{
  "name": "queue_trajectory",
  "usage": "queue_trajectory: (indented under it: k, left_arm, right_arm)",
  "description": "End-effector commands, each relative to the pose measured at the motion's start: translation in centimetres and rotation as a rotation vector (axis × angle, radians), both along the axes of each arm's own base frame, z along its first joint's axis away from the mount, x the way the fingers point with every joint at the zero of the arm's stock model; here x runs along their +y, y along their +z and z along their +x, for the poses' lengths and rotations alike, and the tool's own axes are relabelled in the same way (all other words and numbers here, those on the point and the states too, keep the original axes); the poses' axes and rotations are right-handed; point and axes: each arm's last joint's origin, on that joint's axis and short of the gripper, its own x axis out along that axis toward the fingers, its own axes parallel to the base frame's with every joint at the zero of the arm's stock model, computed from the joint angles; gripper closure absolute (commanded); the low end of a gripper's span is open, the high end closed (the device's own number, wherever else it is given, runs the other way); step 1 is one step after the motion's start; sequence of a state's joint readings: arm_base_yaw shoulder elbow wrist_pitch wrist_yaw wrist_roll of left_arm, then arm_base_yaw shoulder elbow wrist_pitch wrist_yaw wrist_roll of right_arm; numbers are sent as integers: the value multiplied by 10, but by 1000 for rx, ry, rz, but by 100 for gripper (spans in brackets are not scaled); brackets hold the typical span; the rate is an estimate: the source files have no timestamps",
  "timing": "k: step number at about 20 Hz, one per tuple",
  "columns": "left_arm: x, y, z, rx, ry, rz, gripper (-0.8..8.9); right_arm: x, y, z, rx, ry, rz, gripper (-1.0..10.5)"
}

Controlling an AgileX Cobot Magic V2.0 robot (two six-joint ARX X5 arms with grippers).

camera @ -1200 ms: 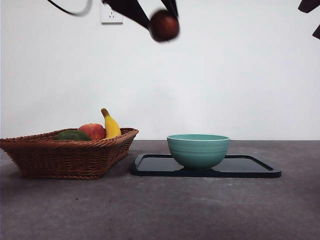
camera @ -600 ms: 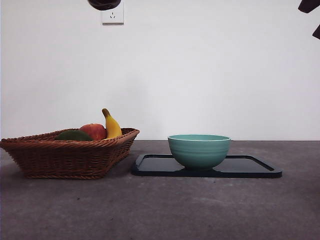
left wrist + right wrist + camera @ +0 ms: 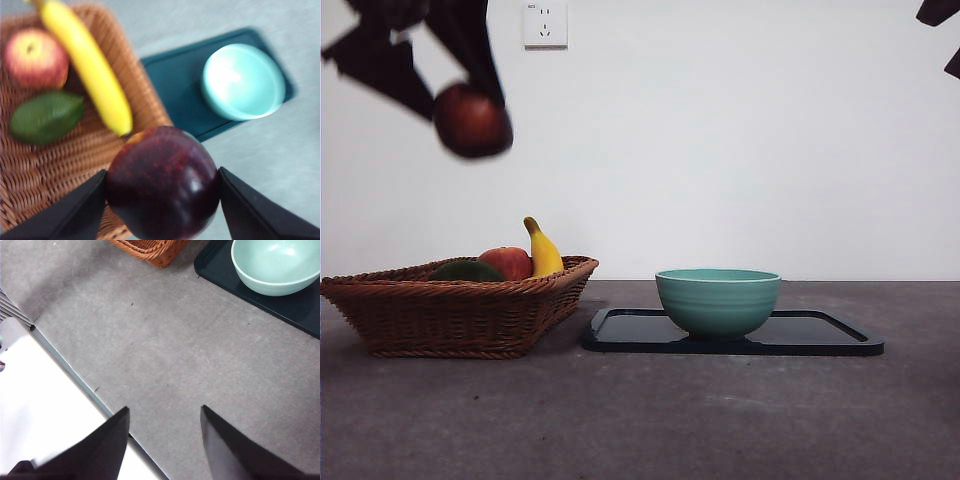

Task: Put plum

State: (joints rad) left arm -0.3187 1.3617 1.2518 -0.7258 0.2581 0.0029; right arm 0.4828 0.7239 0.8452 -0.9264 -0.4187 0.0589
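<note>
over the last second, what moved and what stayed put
The left claw, shut on the plum, swung from high above the gap between basket and bowl, out of the front view's top, then down to a spot high over the basket. The apple, banana, green fruit, bowl and tray stayed put.

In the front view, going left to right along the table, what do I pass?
Wicker basket holding green fruit, red apple and banana → teal bowl on the black tray. The plum hangs above the basket in the left gripper.
</note>
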Motion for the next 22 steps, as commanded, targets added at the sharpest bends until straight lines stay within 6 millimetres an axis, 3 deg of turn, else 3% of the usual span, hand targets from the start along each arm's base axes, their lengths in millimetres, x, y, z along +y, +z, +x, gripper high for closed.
queue_trajectory:
  k: [1, 7, 12, 15, 20, 22]
  left_arm:
    - [3, -24, 6, -33, 27, 19, 537]
    - [12, -78, 12, -130, 117, 120, 537]
    - [7, -114, 31, -85, 101, 148, 537]
    - [5, -126, 39, -81, 100, 150, 537]
    - [5, -128, 40, -76, 98, 157, 532]
    - [6, -131, 39, -55, 96, 164, 458]
  right_arm:
    - [1, 2, 1, -13, 11, 3, 721]
    - [2, 2, 1, -19, 11, 6, 721]
    - [2, 3, 2, -24, 11, 9, 721]
    - [2, 3, 2, -19, 7, 11, 721]
    - [2, 3, 2, -19, 6, 12, 721]
    - [2, 3, 2, -18, 6, 12, 721]
